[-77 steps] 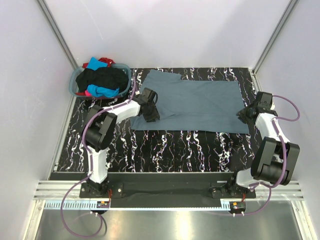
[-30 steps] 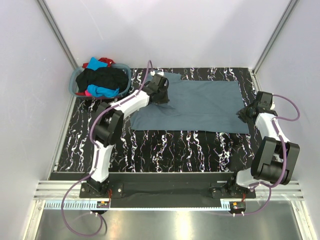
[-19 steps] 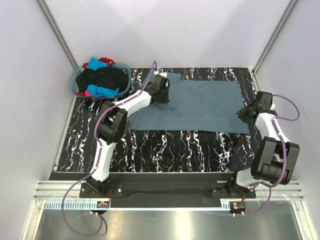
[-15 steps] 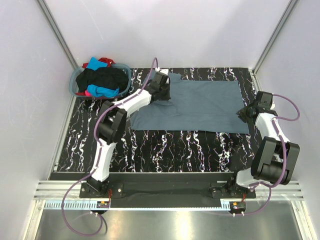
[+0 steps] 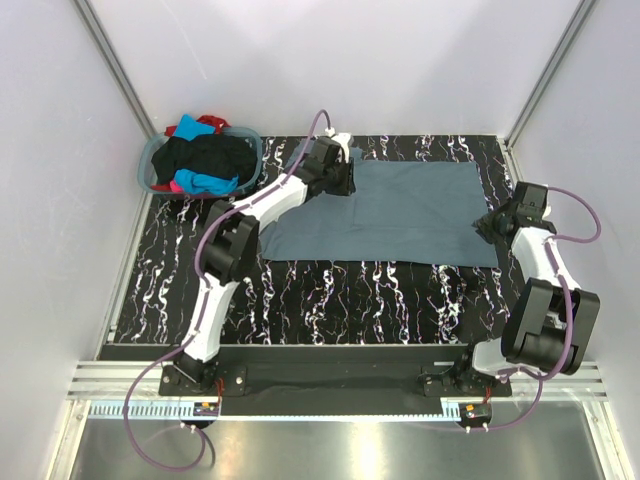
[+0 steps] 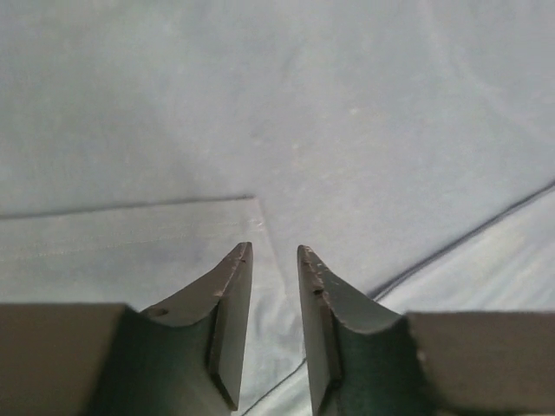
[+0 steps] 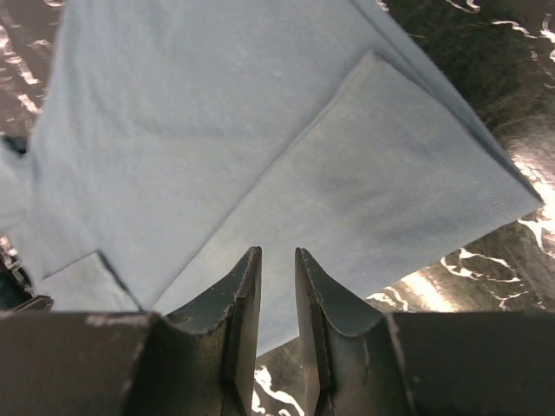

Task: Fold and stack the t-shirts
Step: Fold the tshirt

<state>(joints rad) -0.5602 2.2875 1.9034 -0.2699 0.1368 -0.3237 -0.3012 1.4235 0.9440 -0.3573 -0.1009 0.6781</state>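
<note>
Bases of both arms sit at the near edge of the bench (image 5: 330, 290), a black slab with white veining.

Item 1, right side. I see the right gripper (image 5: 483, 228) low at the right-hand edge of the blue-grey t-shirt (image 5: 410, 215). Its wrist camera shows the fingers (image 7: 238, 321) parted by a narrow gap. Cloth and a strip of bench show through that gap, and nothing is pinched in it. Under the fingertips a hemmed panel of the shirt lies folded over the body, with its outer corner reaching out over the dark bench surface.

Item 2, the shirt. It lies flat across the far half of the bench, with its long side running left to right. From the overhead view its right and near edges look straight. Its left side is uneven, with a flap turned in.

Item 3, left side. The left arm is stretched far forward, and the left gripper (image 5: 342, 183) is over the shirt's far left area. On its wrist camera the fingers (image 6: 230, 321) stand slightly apart and hold nothing. They sit just above smooth fabric, where a folded layer ends in a stitched hem and a corner.

Item 4, far left corner. A round basket (image 5: 150, 165) stands on the bench, close beside the spread shirt. It is heaped with a black t-shirt (image 5: 210, 155), a turquoise t-shirt (image 5: 205, 183) and a red t-shirt (image 5: 210, 122).
</note>
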